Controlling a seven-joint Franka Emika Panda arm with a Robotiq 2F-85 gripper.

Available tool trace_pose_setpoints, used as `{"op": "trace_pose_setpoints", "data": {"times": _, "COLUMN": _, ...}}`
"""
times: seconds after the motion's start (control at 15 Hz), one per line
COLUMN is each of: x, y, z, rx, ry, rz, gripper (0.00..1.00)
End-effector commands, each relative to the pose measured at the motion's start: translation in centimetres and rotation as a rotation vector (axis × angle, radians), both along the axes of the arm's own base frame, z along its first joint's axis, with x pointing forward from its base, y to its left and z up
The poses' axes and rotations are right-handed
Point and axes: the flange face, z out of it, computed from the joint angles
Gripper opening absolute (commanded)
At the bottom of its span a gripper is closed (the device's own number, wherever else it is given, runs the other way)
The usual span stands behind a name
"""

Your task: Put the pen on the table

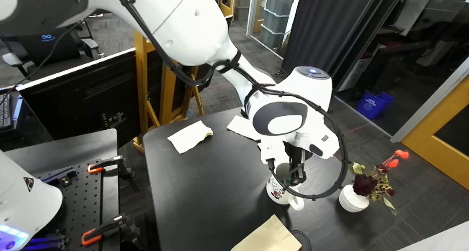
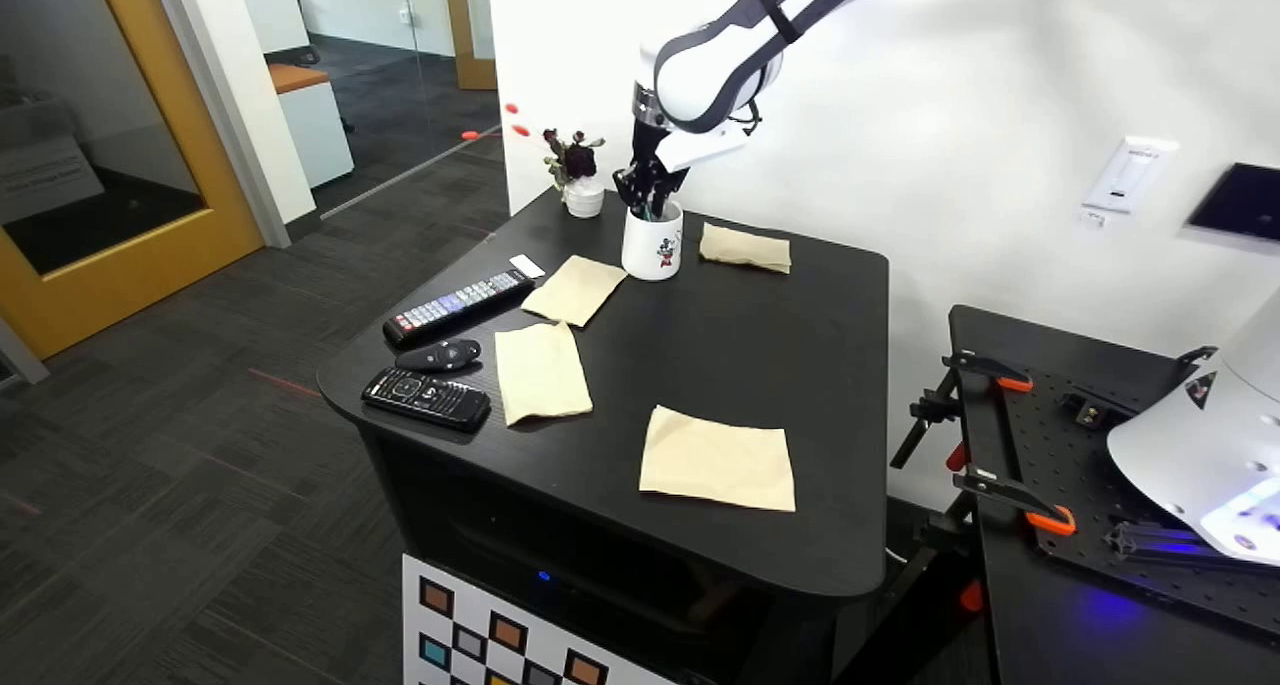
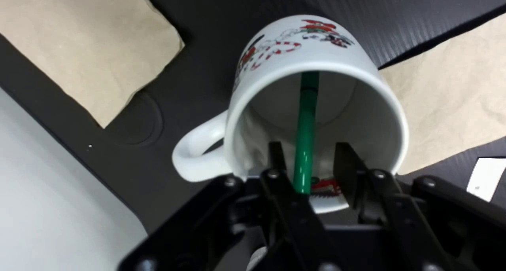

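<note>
Four papers (image 2: 717,460) on black table (image 2: 780,355) | dark carpet (image 2: 300,310) | jaws spread, green pen (image 3: 305,144) between, in mug (image 2: 651,250)

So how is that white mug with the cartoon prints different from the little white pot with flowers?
The white cartoon mug looks taller than the round white flower pot. The mug has a handle; none shows on the pot. The mug holds a thin green pen, the pot dark red flowers. Both are white and stand upright on the matte black table.
</note>
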Motion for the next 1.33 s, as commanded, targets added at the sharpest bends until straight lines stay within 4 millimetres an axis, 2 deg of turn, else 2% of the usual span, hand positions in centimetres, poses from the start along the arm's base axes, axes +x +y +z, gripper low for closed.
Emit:
{"op": "trace_pose_setpoints", "data": {"times": 0.0, "x": 0.9, "y": -1.2, "z": 0.8, "rx": 0.017, "ry": 0.009, "rz": 0.004, "gripper": 0.20}}
{"op": "trace_pose_setpoints", "data": {"times": 0.07, "x": 1.0, "y": -1.3, "z": 0.9, "rx": 0.018, "ry": 0.011, "rz": 0.002, "gripper": 0.10}}
{"op": "trace_pose_setpoints", "data": {"times": 0.13, "x": 1.0, "y": -1.4, "z": 0.9, "rx": 0.018, "ry": 0.014, "rz": 0.000, "gripper": 0.08}}
{"op": "trace_pose_setpoints", "data": {"times": 0.2, "x": 1.1, "y": -1.5, "z": 0.9, "rx": 0.020, "ry": 0.016, "rz": -0.001, "gripper": 0.01}}
{"op": "trace_pose_setpoints", "data": {"times": 0.27, "x": 1.1, "y": -1.6, "z": 0.9, "rx": 0.021, "ry": 0.019, "rz": -0.001, "gripper": 0.00}}
{"op": "trace_pose_setpoints", "data": {"times": 0.4, "x": 1.0, "y": -1.3, "z": 1.0, "rx": 0.017, "ry": 0.024, "rz": 0.002, "gripper": 0.03}}
{"op": "trace_pose_setpoints", "data": {"times": 0.87, "x": -0.7, "y": -0.1, "z": 2.7, "rx": 0.020, "ry": -0.004, "rz": 0.000, "gripper": 0.03}}
{"op": "trace_pose_setpoints", "data": {"times": 1.27, "x": -3.2, "y": 0.8, "z": 6.5, "rx": 0.013, "ry": -0.058, "rz": -0.011, "gripper": 0.03}}
